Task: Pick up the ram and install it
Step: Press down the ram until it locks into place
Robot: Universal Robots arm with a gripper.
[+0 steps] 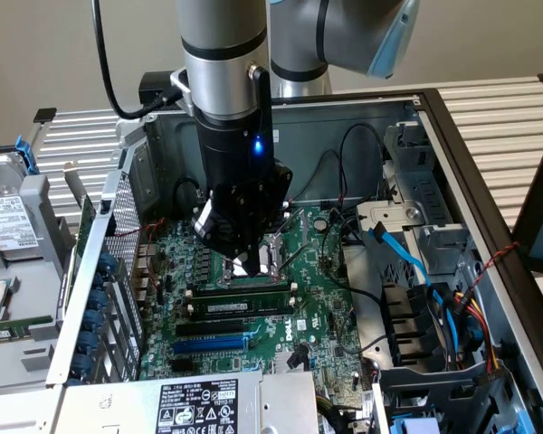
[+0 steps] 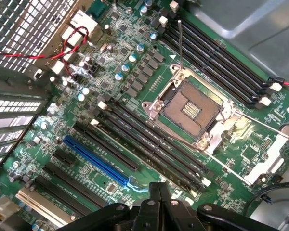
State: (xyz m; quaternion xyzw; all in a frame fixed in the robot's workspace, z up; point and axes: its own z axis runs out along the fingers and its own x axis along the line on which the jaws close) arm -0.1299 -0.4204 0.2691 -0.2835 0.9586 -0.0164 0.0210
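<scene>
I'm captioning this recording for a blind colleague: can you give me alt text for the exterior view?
A robot arm's gripper hangs low over the green motherboard inside an open computer case, above the CPU socket. In front of it a ram stick with a white label lies among the black slots, beside a blue expansion slot.

exterior light: even, indoor, soft shadows inside case [image 1: 407, 136]
glare: CPU socket [image 2: 192, 108] frame, mild
wrist focus: motherboard [image 2: 135, 96] sharp, gripper [image 2: 159, 202] blurred, dark

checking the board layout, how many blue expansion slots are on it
1. The blue slot lies on the motherboard between long black slots; the arm may hide others.
</scene>
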